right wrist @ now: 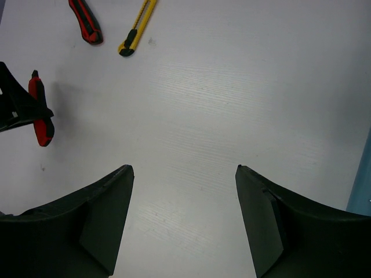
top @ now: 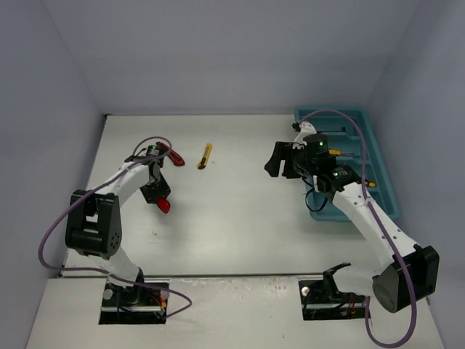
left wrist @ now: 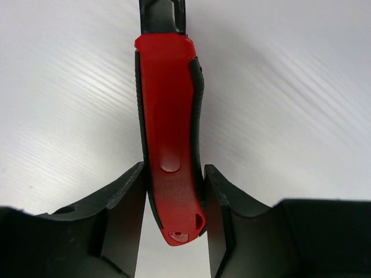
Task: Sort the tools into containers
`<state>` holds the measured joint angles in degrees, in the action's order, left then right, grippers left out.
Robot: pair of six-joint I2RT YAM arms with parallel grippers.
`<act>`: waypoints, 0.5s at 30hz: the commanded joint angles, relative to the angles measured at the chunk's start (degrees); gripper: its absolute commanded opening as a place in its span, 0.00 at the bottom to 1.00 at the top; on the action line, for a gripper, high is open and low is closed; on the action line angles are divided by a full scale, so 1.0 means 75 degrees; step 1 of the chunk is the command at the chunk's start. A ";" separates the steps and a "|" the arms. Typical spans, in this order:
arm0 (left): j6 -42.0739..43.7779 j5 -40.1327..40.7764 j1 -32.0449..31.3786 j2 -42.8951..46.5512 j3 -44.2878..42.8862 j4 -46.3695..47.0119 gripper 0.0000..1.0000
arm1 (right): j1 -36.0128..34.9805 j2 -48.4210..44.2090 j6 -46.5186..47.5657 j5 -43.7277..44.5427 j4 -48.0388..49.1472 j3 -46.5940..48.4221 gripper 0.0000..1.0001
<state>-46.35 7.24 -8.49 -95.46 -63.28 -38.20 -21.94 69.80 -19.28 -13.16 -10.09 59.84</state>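
My left gripper (top: pixel 155 190) (left wrist: pixel 174 171) is shut on a red utility knife (left wrist: pixel 168 116), both fingers pressed against its rear end. The knife's red tip (top: pixel 165 206) pokes out below the gripper. The right wrist view also shows this held knife (right wrist: pixel 40 119) at the left edge. A second red and black utility knife (top: pixel 174 154) (right wrist: pixel 86 22) and a yellow utility knife (top: pixel 205 155) (right wrist: pixel 137 29) lie on the table behind it. My right gripper (top: pixel 278 161) (right wrist: pixel 184 168) is open and empty over bare table, left of the teal tray (top: pixel 383 171).
The tray stands at the far right against the wall and holds yellow-handled screwdrivers (top: pixel 333 153) and dark tools (top: pixel 327 129). Its edge (right wrist: pixel 362 185) shows in the right wrist view. Grey walls close off the left, back and right sides.
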 commanded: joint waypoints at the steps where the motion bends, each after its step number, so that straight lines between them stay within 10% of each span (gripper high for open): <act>1: 0.1680 -0.0398 -0.1586 0.1683 -0.0850 0.0793 0.00 | -0.0214 0.0185 -0.0380 -0.0696 0.0613 0.0788 0.68; 15: 0.2482 -0.2459 -0.3710 0.3102 -0.1617 0.3250 0.00 | -0.1570 0.1026 -0.1114 -0.0204 0.1527 0.2461 0.66</act>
<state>-30.20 -7.67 -34.48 -72.45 -71.73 -20.33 -31.13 75.89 -26.12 -16.90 -5.22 73.72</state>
